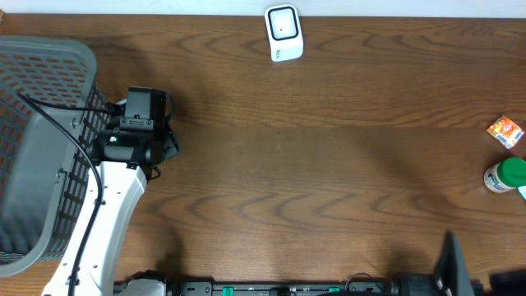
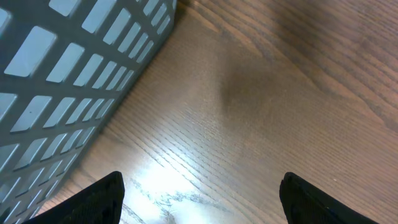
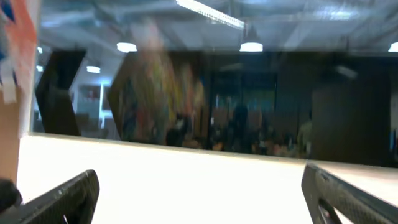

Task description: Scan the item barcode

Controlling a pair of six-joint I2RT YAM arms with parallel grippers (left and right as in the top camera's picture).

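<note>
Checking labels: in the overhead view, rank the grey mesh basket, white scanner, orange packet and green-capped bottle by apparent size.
1. Grey plastic mesh basket.
2. White rectangular scanner.
3. Green-capped white bottle, even cut off at the frame edge.
4. Orange packet.

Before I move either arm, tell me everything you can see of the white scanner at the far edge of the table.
The scanner is a small white block, plastic by its look, with rounded corners and a pale window framed in black; a faint marking below is too small to read. It sits on the wooden table near the far edge, turned slightly askew. Only the table touches it.
</note>
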